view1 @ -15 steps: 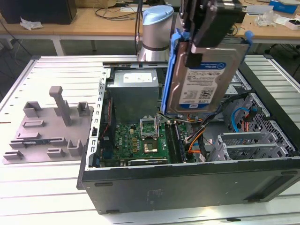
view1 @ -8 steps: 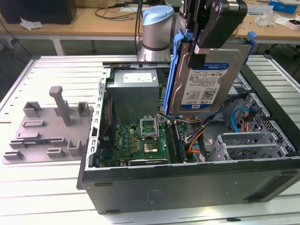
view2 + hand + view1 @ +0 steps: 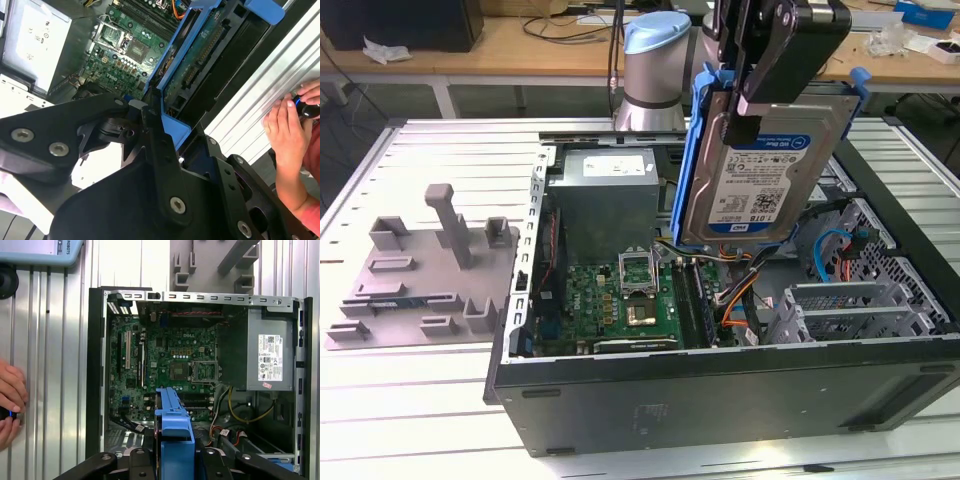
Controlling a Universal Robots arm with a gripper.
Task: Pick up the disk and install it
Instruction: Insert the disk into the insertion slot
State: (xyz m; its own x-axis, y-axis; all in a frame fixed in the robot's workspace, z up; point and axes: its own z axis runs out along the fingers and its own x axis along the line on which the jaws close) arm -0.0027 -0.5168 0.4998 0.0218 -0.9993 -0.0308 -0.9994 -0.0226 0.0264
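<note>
Exterior view: the black hand (image 3: 752, 100) pinches the flat silver disk (image 3: 760, 180), at 1 o'clock from the green motherboard (image 3: 620, 295). Second wrist view: its blue plastic carrier (image 3: 176, 126) lies between the fingers (image 3: 160, 150). First wrist view: carrier edge-on over the open metal case (image 3: 95, 365).

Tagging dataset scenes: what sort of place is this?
Probably a robotics lab bench: an open desktop computer case lies on a slotted aluminium table, a grey fixture plate beside it, cluttered workbenches behind. The gripper holds the disk above the case.
</note>
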